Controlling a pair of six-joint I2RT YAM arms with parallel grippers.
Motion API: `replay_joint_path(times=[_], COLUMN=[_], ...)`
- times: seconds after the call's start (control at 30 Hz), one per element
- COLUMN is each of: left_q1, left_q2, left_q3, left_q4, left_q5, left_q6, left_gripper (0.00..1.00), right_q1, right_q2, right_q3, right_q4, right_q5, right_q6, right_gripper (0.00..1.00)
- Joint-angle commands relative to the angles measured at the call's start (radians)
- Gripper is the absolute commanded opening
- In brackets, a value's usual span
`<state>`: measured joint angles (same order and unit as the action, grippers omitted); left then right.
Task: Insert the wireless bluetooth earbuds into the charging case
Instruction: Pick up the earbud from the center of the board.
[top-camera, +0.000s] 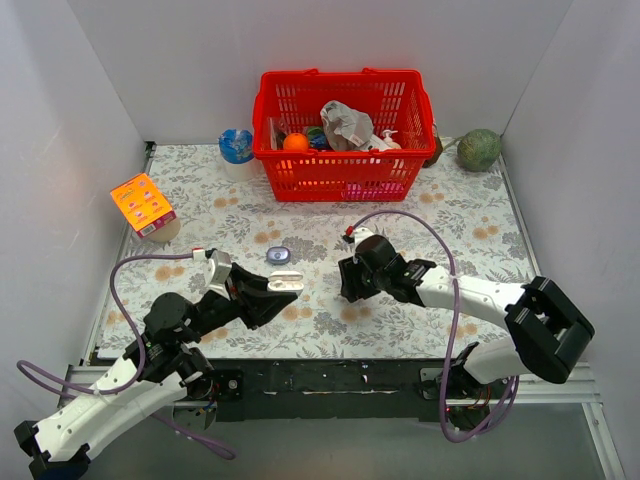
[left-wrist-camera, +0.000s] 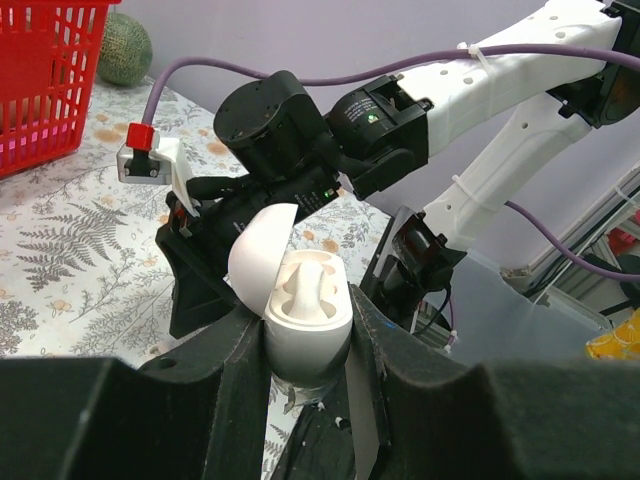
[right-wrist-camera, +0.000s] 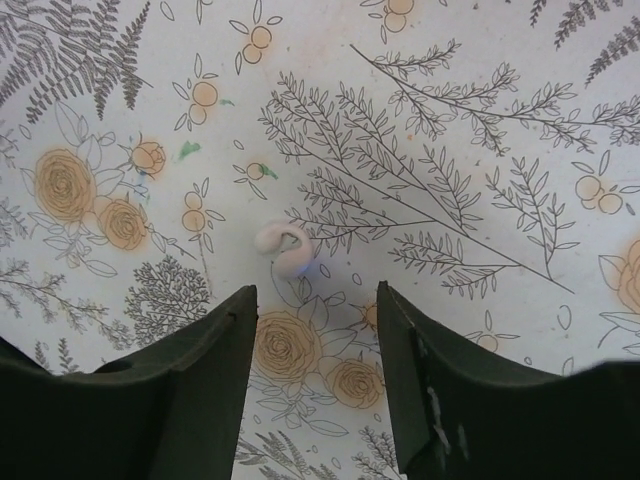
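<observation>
My left gripper (top-camera: 287, 284) is shut on the charging case (left-wrist-camera: 308, 318), a glossy white oval shell held upright between the fingers. Its lid (left-wrist-camera: 258, 255) is hinged open to the left, and the moulded sockets inside look empty. My right gripper (right-wrist-camera: 315, 300) is open and points down at the floral mat. One whitish earbud (right-wrist-camera: 283, 249) lies on the mat just beyond its fingertips, slightly left of centre. A small purplish oval object, too big to be an earbud, lies on the mat beyond the left gripper. In the top view the right gripper (top-camera: 347, 287) stands just right of the case.
A red basket (top-camera: 340, 165) full of items stands at the back centre. A blue-white ball-like cup (top-camera: 237, 146) is to its left and a green melon (top-camera: 479, 149) to its right. An orange box (top-camera: 143, 205) sits at the left edge of the mat.
</observation>
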<state>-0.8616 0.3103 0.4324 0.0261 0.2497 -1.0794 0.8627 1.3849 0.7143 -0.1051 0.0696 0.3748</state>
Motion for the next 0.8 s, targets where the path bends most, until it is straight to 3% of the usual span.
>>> replay_joint_path(times=[0.0, 0.23, 0.43, 0.77], left_q1=[-0.004, -0.004, -0.004, -0.004], left_q2=[-0.002, 0.006, 0.018, 0.01], left_q3=[-0.009, -0.029, -0.035, -0.034], left_q4=[-0.006, 0.005, 0.017, 0.001], left_q5=[-0.007, -0.003, 0.003, 0.005], left_q6=[-0.016, -0.025, -0.037, -0.039], left_gripper=[0.0, 0.0, 0.0, 0.0], right_q1=[-0.004, 0.005, 0.038, 0.032], right_q2=[-0.04, -0.076, -0.025, 0.088], right_q3=[-0.018, -0.099, -0.127, -0.087], right_q4=[0.05, 0.094, 0.174, 0.194], right_q5=[-0.022, -0.094, -0.155, -0.113], right_q6=[-0.001, 0.013, 0.013, 0.019], right_gripper=[0.52, 0.02, 0.01, 0.01])
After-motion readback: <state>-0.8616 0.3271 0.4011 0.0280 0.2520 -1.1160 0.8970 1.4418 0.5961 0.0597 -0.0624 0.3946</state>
